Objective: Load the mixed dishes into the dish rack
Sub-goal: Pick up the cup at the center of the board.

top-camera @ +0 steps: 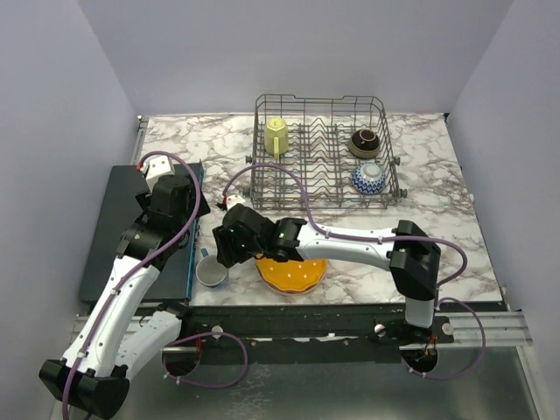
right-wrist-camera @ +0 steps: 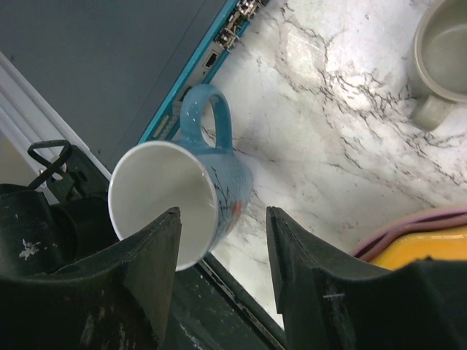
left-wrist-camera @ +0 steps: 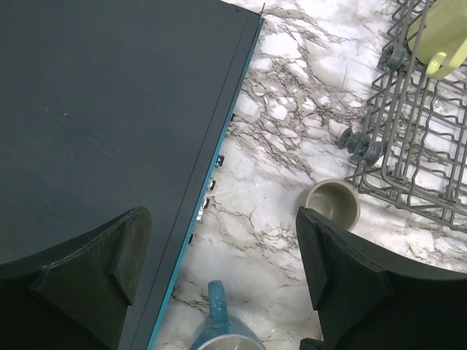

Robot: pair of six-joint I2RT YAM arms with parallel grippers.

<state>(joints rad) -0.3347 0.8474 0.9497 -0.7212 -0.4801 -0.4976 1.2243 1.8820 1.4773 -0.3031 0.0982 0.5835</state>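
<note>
A blue mug [right-wrist-camera: 219, 175] stands near the table's front edge beside the dark mat, and shows in the top view as the blue mug [top-camera: 212, 273]. My right gripper [right-wrist-camera: 223, 215] is open astride the mug's wall, with one finger over its white mouth and the other outside its body. My left gripper [left-wrist-camera: 222, 219] hangs open and empty over the mat's edge, the blue mug's handle [left-wrist-camera: 216, 302] below it. A grey mug [left-wrist-camera: 332, 204] sits by the corner of the dish rack [top-camera: 322, 197]. An orange scalloped plate [top-camera: 293, 274] lies under my right arm.
The rack holds a yellow mug [top-camera: 276, 136], a brown bowl [top-camera: 364, 142] and a blue patterned bowl [top-camera: 369, 178]. The dark mat [top-camera: 109, 236] covers the left side. A purple cable [right-wrist-camera: 408, 226] crosses above the orange plate.
</note>
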